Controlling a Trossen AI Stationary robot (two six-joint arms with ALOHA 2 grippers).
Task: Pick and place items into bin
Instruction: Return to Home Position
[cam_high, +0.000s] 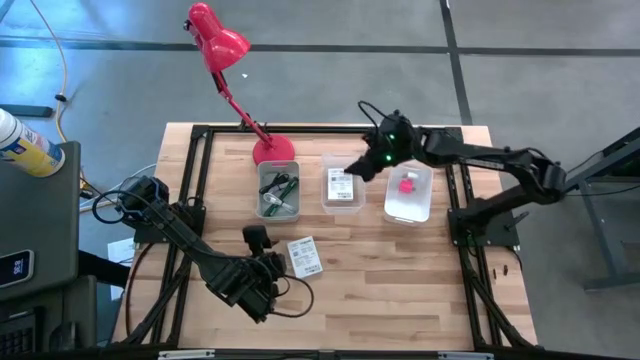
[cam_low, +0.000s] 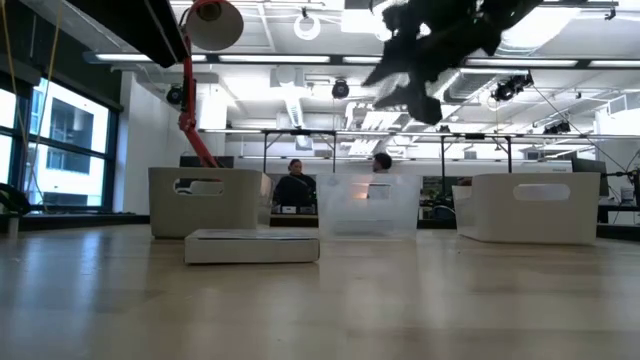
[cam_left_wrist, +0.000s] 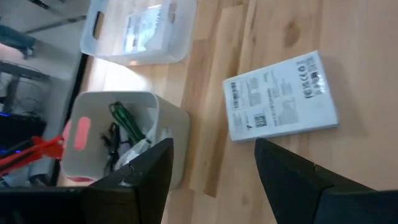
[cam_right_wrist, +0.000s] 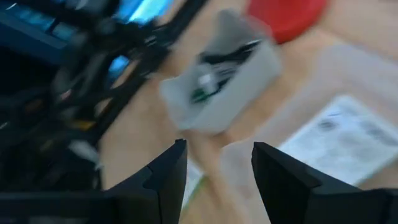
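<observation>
Three bins stand in a row at mid-table. The grey bin (cam_high: 278, 190) holds a green pen and a black cable (cam_left_wrist: 118, 134). The clear bin (cam_high: 343, 186) holds a white printed card (cam_right_wrist: 348, 134), and the right bin (cam_high: 408, 193) holds a pink cube (cam_high: 406, 184). Another white printed card (cam_high: 304, 256) lies flat on the table nearer the front. My left gripper (cam_left_wrist: 211, 162) hangs open just left of that card, pointing toward it. My right gripper (cam_high: 360, 168) hangs open above the clear bin, with nothing between its fingers (cam_right_wrist: 168, 174).
A red desk lamp (cam_high: 225, 60) stands on its base (cam_high: 272, 150) behind the grey bin. A black frame (cam_high: 200, 135) runs round the wooden tabletop. Bare wood lies toward the front right of the table. People sit in the room beyond the table (cam_low: 295, 185).
</observation>
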